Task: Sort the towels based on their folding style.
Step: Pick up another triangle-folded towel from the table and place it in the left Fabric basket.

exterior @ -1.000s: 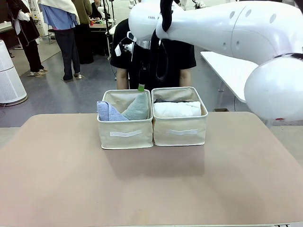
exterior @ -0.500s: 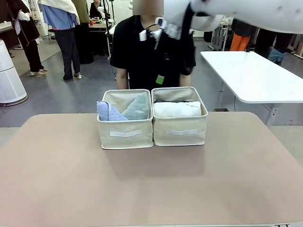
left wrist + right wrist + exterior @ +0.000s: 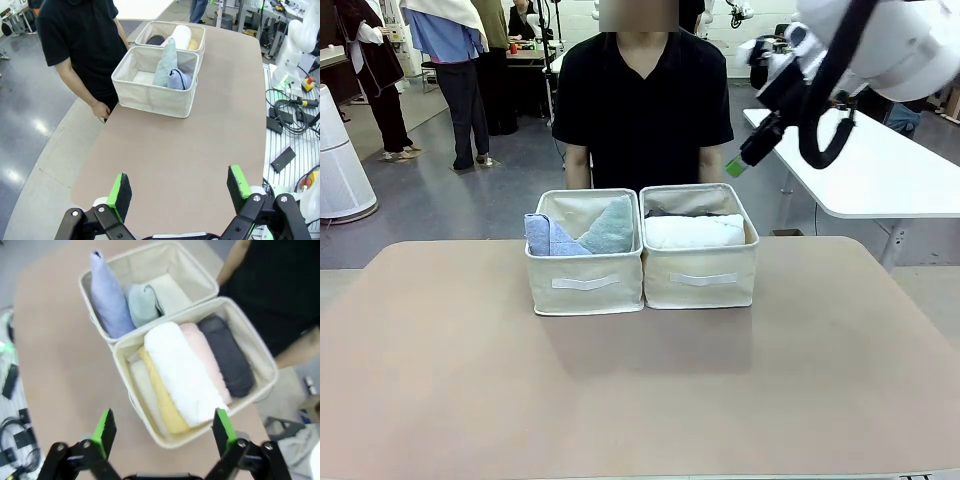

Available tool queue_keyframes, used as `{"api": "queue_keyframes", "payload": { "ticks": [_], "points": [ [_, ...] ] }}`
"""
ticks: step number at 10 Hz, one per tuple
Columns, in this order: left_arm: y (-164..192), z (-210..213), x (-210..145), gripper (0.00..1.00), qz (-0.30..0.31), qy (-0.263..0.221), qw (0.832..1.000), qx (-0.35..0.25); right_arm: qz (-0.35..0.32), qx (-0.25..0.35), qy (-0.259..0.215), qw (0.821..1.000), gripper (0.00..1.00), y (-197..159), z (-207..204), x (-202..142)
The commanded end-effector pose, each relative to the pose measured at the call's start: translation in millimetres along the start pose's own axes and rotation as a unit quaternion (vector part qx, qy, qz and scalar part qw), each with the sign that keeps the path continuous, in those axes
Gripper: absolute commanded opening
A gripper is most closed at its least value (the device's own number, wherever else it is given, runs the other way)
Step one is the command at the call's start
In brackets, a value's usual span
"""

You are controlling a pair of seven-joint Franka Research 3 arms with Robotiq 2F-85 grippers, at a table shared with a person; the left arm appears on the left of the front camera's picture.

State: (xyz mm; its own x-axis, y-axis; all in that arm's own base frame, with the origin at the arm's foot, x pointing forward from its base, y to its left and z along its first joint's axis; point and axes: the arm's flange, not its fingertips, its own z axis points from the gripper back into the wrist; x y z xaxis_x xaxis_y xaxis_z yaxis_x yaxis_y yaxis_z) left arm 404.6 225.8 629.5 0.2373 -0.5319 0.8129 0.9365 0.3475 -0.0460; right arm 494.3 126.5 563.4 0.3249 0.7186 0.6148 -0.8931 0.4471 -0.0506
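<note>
You have nothing left to pick: the surface (image 3: pixel 640 380) around the two bins is bare, so I judge the sort finished and the step in hand is to back both arms away cleanly. Keep your right hand (image 3: pixel 162 432) high and clear of the right bin (image 3: pixel 260 357) as you swing it away, so a finger cannot catch the soft rim. Its fingers stand wide and hold nothing. Your left hand (image 3: pixel 180 192) hangs high over the near end of the surface, also wide and empty; keep it off the person's hand (image 3: pixel 101 110) at the edge. The four rolls lie side by side in the right bin: white towel (image 3: pixel 182 372) on top, yellow towel (image 3: pixel 160 400) beside it, pink towel (image 3: pixel 205 357), then dark grey towel (image 3: pixel 227 352). The two cones stand in the left bin (image 3: pixel 187 267): lavender towel (image 3: pixel 107 295) and teal towel (image 3: pixel 142 302), leaning together, soft looped terry that looks ready to slump if nudged.
</note>
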Motion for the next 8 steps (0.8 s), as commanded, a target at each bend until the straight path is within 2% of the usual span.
{"api": "queue_keyframes", "payload": {
  "ticks": [1,2,3,8],
  "points": [
    [-2,1,1,1.0,-0.001,-0.002,1.0,-0.001,0.004,-0.006,-0.011,1.0,1.0,2,-6,-3],
    [-2,1,1,1.0,-0.001,-0.002,1.0,-0.001,0.003,-0.023,0.021,1.0,1.0,4,-13,5],
    [-2,1,1,1.0,-0.001,-0.002,1.0,-0.001,-0.006,-0.003,-0.005,1.0,1.0,-1,7,-7],
    [-2,1,1,1.0,-0.001,-0.002,1.0,-0.001,-0.006,-0.003,-0.005,1.0,1.0,-1,7,-7]
  ]
}}
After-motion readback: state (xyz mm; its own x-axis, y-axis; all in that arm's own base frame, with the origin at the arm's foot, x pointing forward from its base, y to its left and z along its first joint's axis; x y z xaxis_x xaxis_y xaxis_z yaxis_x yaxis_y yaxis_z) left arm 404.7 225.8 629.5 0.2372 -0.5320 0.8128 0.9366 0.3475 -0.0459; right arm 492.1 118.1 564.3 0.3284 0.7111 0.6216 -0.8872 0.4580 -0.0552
